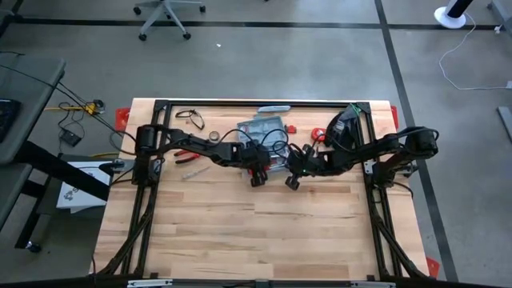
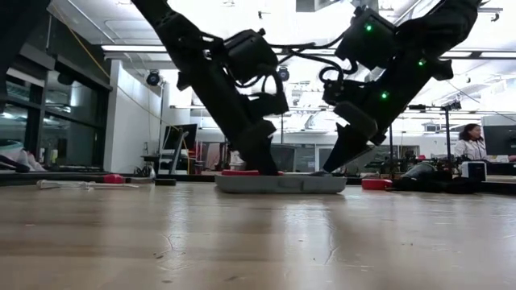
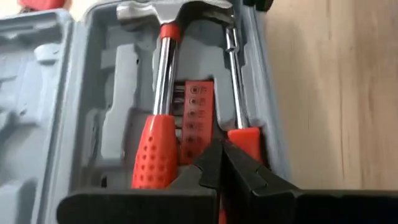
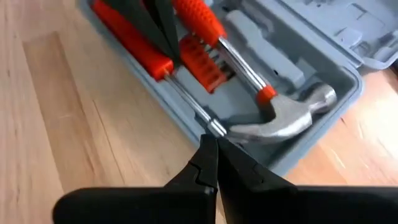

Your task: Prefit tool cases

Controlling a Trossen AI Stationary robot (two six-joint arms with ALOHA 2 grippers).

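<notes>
A: Where is the tool case (image 1: 264, 132) sitting?

B: Open and flat on the counter (image 1: 240, 232), toward its far middle, with both arms leaning in over it. A hammer (image 3: 163, 74) and a screwdriver (image 3: 239, 106), both red-handled, lie in its moulded tray, with a red bit strip (image 3: 196, 118) between them.

A: And the jaws?

B: The left gripper (image 3: 219, 163) has its jaws pinched together, tip just at the screwdriver's handle end. I can't see anything held between them. The right gripper (image 4: 211, 149) is likewise closed to a point, resting at the screwdriver's shaft near the hammer head, and it looks empty.

A: How would the case handle?

B: I'd judge it stiff moulded plastic, light by itself but noticeably heavier with the steel hammer in it. The smooth walls look slippery, so a pinch on the rim or the hinged lid edge seems best. Closed tips suit pressing tools down into their recesses.
</notes>
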